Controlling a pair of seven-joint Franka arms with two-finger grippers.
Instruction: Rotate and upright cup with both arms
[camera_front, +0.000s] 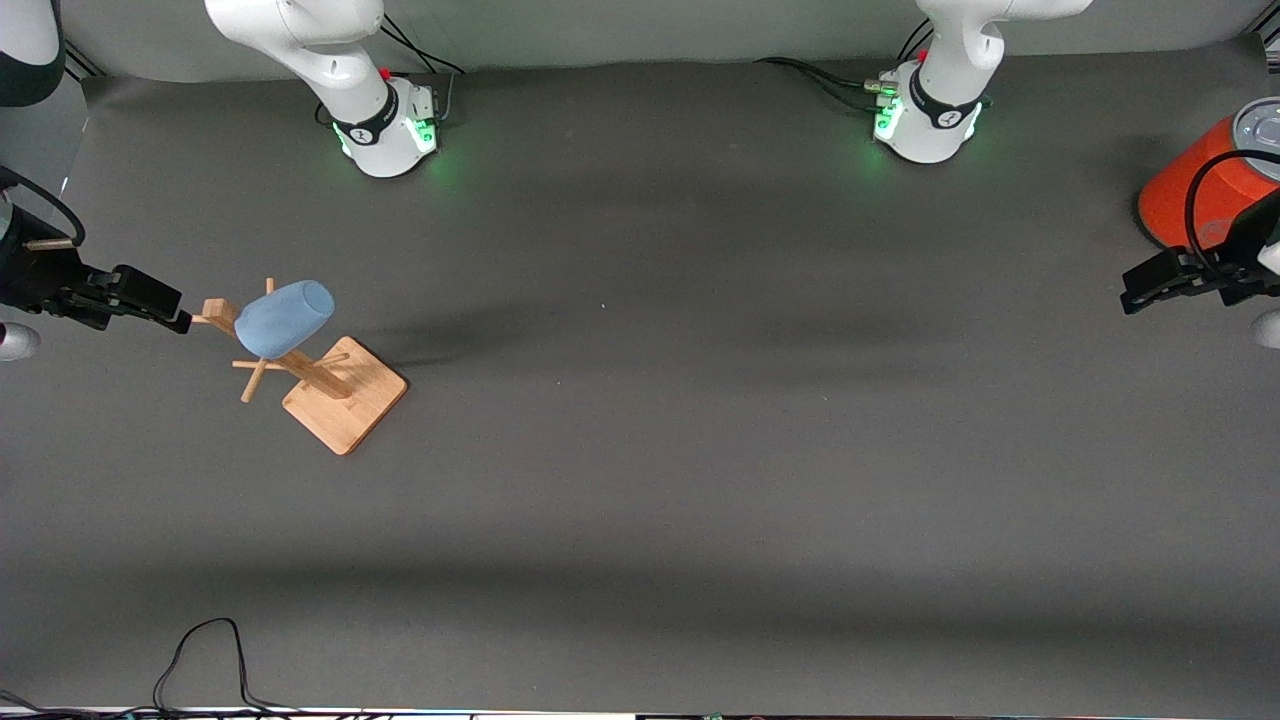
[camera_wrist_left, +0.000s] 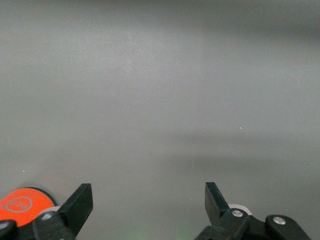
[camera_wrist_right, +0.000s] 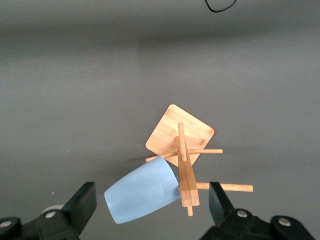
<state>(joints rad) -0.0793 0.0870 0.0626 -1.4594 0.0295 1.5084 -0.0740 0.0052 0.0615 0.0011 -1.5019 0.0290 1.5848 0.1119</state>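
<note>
At the right arm's end of the table, the right gripper (camera_front: 165, 312) hangs in the air just beside the top of the rack (camera_front: 318, 382), its fingers spread wide with nothing between them. On that wooden peg rack the cup (camera_front: 283, 318) sits upside down and tilted on a peg, its rounded base pointing up and toward the bases. From the right wrist view the cup (camera_wrist_right: 142, 195) shows below, between the two open fingers (camera_wrist_right: 82, 202), with the rack's square base (camera_wrist_right: 170, 131) under it. Across the bare grey table (camera_front: 650, 450), at the left arm's end, the left gripper (camera_front: 1140, 290) hovers beside the orange can (camera_front: 1195, 190), its fingers also wide apart and empty. A black cable (camera_front: 205, 650) lies at the table's edge nearest the front camera
</note>
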